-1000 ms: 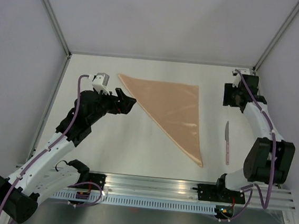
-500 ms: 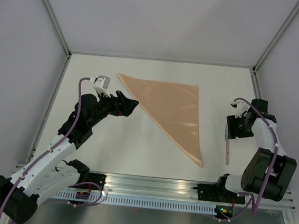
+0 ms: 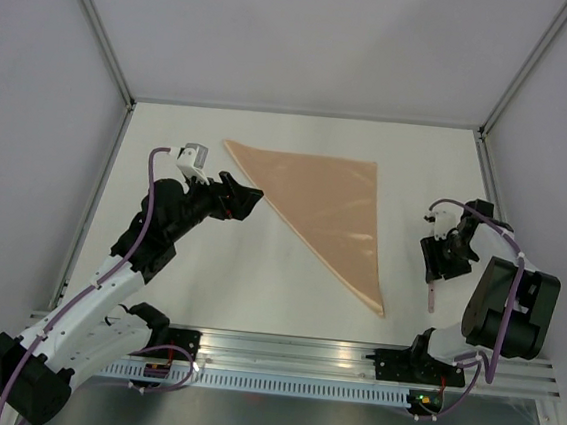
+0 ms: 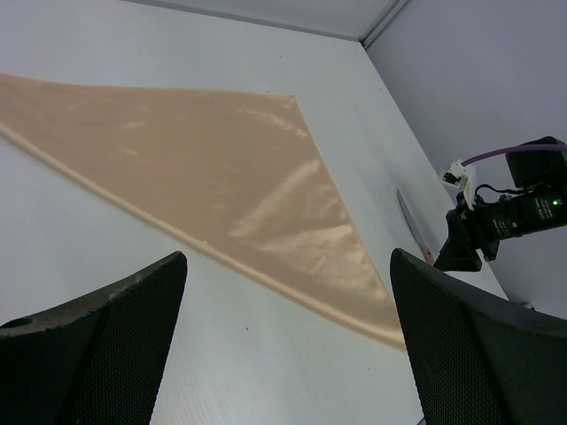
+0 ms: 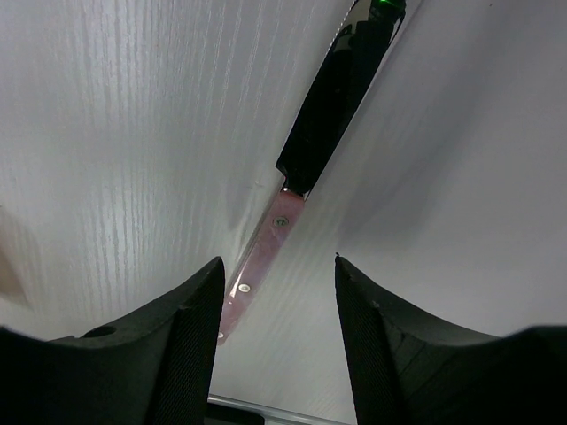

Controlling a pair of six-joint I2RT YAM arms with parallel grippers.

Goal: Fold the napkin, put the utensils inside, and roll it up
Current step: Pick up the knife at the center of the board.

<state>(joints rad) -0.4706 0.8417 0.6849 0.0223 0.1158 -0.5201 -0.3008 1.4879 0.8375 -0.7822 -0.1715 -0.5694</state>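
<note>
The peach-orange napkin [image 3: 326, 209] lies flat on the white table, folded into a triangle whose long edge runs from far left to a near point; it also fills the left wrist view [image 4: 204, 164]. A slender knife, the utensils [image 3: 431, 293], lies right of the napkin, its upper part hidden under my right gripper [image 3: 438, 262]. In the right wrist view the pink handle [image 5: 266, 248] lies on the table between the open jaws, close to the left finger, with the dark blade [image 5: 332, 97] beyond. My left gripper [image 3: 244, 197] hovers open just left of the napkin, holding nothing [image 4: 288, 255].
A metal rail [image 3: 290, 354] runs along the near edge between the arm bases. Grey walls and frame posts [image 3: 100, 29] close in the table on three sides. The right arm's purple cable [image 3: 470, 208] loops above its wrist.
My right arm has swung from the far right corner toward me and come down over the knife. The left arm has barely moved.
</note>
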